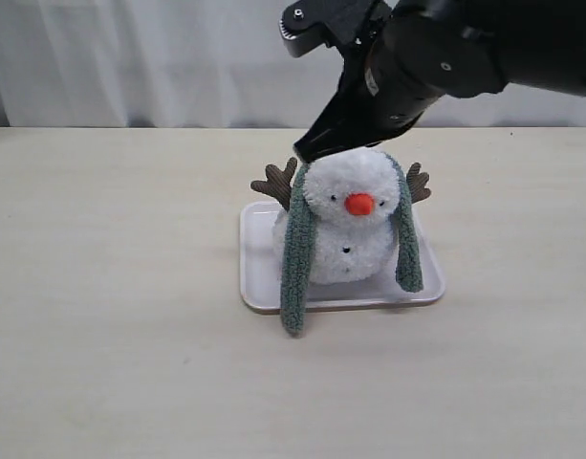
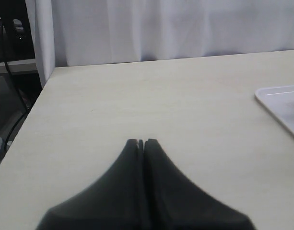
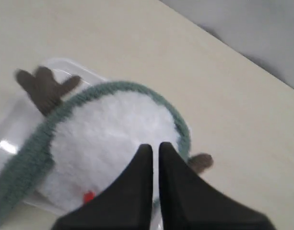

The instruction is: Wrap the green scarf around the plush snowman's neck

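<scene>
The plush snowman (image 1: 355, 225) stands upright on a white tray (image 1: 259, 287), facing the camera. The green scarf (image 1: 297, 258) runs behind its head, and both ends hang down the front, one on each side. The longer end, on the left of the exterior view, reaches past the tray's front rim. My right gripper (image 1: 307, 151) hovers at the top of the head, at its left side close to the scarf. In the right wrist view this gripper (image 3: 155, 146) is shut, empty, over the white head (image 3: 108, 129) with the scarf (image 3: 36, 143) curving around it. My left gripper (image 2: 141, 142) is shut over bare table.
A corner of the tray (image 2: 281, 103) shows in the left wrist view, off to the side of the left gripper. Brown twig arms (image 1: 276, 183) stick out beside the snowman's head. A white curtain (image 1: 130, 57) hangs behind the table's far edge.
</scene>
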Robot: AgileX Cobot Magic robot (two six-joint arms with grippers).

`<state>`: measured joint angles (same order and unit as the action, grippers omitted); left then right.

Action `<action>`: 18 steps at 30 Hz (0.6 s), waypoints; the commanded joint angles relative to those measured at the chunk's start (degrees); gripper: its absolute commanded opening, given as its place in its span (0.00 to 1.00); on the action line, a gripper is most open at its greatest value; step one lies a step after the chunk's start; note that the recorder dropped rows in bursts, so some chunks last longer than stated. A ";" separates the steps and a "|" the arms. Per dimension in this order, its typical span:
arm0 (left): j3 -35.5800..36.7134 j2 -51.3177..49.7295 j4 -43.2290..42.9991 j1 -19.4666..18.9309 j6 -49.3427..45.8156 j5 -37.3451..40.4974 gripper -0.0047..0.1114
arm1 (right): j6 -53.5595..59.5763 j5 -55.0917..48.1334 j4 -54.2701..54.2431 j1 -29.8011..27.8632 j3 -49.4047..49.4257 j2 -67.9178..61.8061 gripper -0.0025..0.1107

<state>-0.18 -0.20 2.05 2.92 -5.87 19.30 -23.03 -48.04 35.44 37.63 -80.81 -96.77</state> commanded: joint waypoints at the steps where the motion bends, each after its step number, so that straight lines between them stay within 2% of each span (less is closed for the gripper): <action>1: 0.18 0.20 0.17 0.41 -0.08 -0.69 0.04 | 2.45 -4.09 -5.93 -3.39 0.92 -0.10 0.09; 5: 0.18 0.20 0.17 0.41 -0.08 -0.69 0.04 | 9.53 2.00 -19.47 -10.71 4.75 2.54 0.30; 9: 0.18 0.20 0.17 0.41 -0.08 -0.69 0.04 | 15.30 3.45 -24.60 -15.35 10.71 5.44 0.49; 13: 0.18 0.20 0.17 0.41 -0.08 -0.69 0.04 | 20.66 5.97 -24.45 -16.93 17.63 6.86 0.50; 18: 0.18 0.20 0.17 0.41 -0.08 -0.69 0.04 | 29.10 20.86 -31.21 -16.93 26.36 6.37 0.50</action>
<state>-0.18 -0.20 2.05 2.92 -5.87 19.30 0.53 -36.02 9.19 20.98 -57.78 -90.25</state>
